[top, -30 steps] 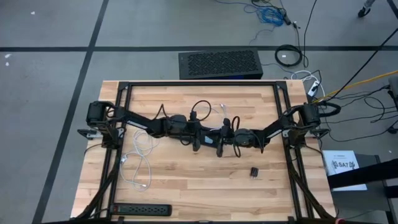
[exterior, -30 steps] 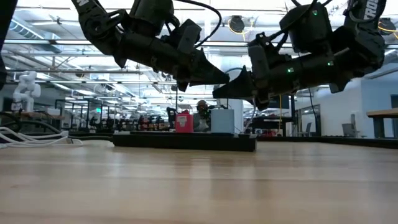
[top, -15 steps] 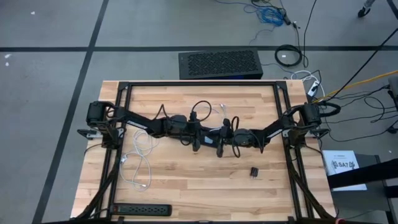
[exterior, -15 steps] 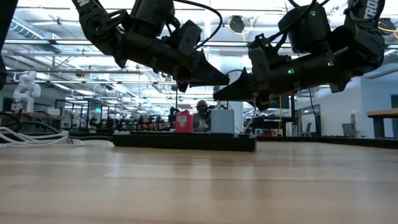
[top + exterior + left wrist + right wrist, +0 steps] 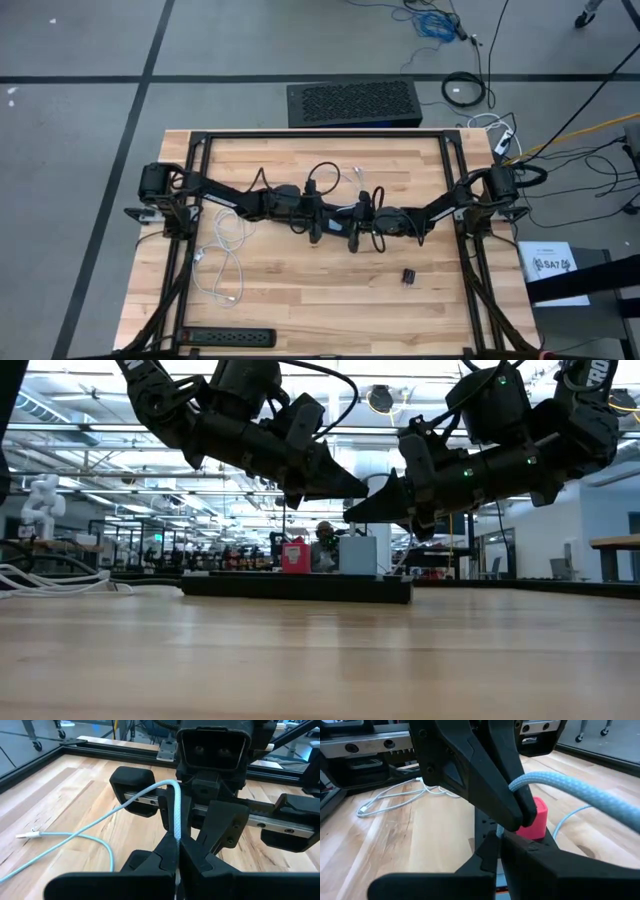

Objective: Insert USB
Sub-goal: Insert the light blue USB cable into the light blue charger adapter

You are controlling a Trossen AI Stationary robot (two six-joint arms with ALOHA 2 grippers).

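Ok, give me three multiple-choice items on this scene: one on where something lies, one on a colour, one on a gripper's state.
1. Where does the black power strip lie in the high view?
A. along the table's bottom edge, left side
B. beside the small black adapter
C. under both grippers

2. What colour is the braided cable in the left gripper?
A. red
B. pale blue
C. yellow

3. How is the right gripper?
A. wide open
B. out of view
C. shut, meeting the left gripper above mid-table

Answers: 1 A, the high view shows the strip at the lower left edge. 2 B, the left wrist view shows a light blue braid. 3 C, its fingers are pressed together in the right wrist view.
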